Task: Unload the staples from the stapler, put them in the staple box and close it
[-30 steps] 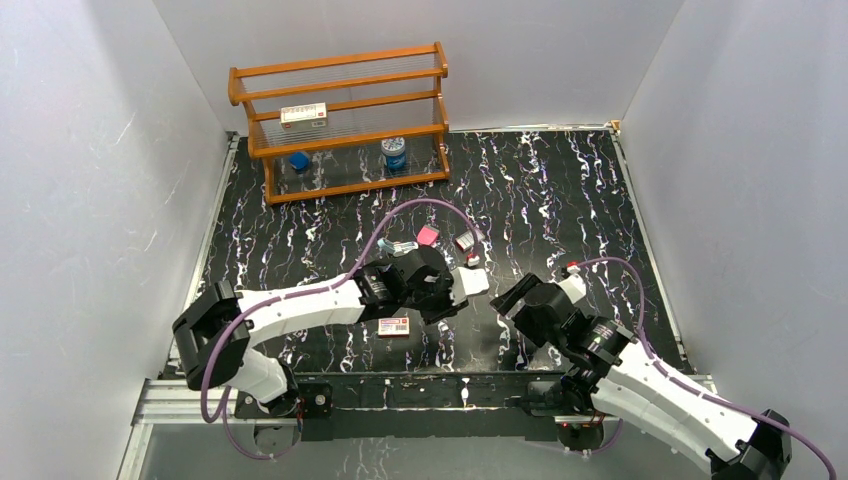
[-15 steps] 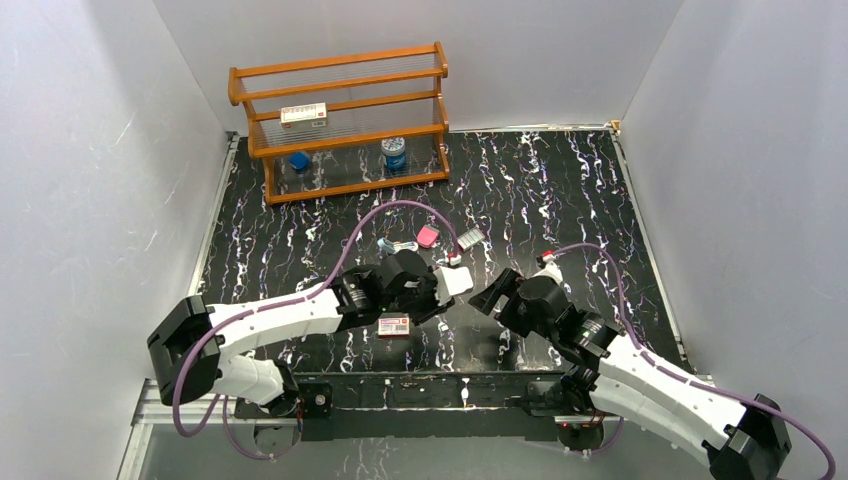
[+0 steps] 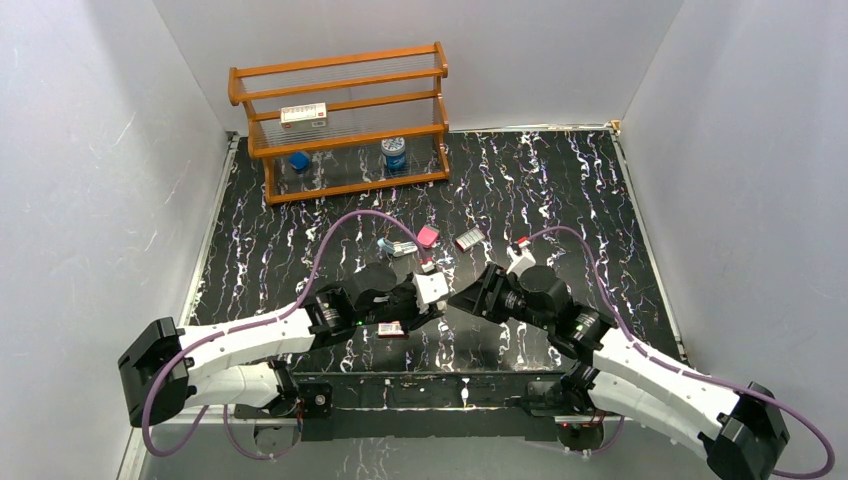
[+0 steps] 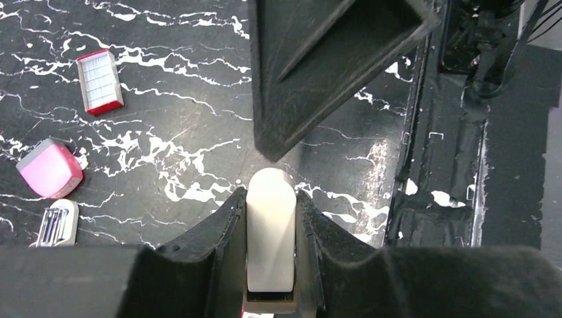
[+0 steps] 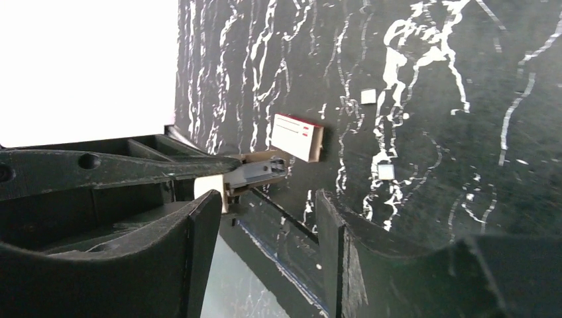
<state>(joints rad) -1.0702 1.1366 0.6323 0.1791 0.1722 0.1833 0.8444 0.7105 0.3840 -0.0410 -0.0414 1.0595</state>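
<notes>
The light-blue stapler (image 3: 397,247) lies on the black marbled table beside a small pink block (image 3: 427,236). In the left wrist view it shows at the lower left edge (image 4: 56,222), silvery parts exposed, below the pink block (image 4: 50,169). My left gripper (image 3: 432,290) (image 4: 270,195) is shut on a white round-ended stapler-like piece (image 4: 270,232), held off the table. A grey metal part (image 5: 260,172) sticks out of that piece. My right gripper (image 3: 460,298) (image 5: 265,202) is open and empty, facing the left gripper's tip at close range.
A flat white box with a red label (image 3: 392,328) (image 5: 297,136) lies under the left arm. A red-edged white box (image 3: 468,240) (image 4: 99,81) lies right of the pink block. A wooden rack (image 3: 340,120) with small items stands at the back left.
The grippers have moved nearer each other. The left one has stayed nearly in place with the white piece, and the right one has moved over to it until tip faces tip.
</notes>
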